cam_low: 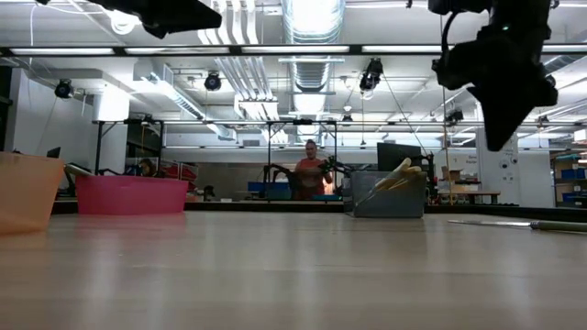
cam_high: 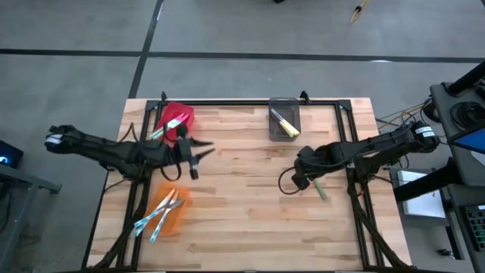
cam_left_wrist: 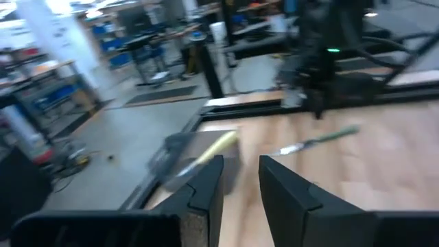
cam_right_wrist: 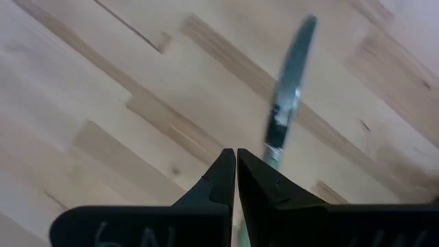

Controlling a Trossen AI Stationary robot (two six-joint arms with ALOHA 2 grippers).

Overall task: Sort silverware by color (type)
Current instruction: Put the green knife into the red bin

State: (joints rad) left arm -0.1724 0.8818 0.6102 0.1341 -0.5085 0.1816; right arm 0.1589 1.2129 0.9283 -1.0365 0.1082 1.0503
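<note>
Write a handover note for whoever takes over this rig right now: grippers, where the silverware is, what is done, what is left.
Left gripper: open and empty, above the table between the red bin and the orange bin.
Right gripper: shut, empty, hovering right by the green-handled knife lying loose on the table.
Sorted so far: green-handled pieces in the red bin, yellow-handled knives in the grey bin, light-blue-handled knives in the orange bin.
Left: the loose green-handled knife, which probably belongs in the red bin. No other loose silverware shows on the table.
</note>
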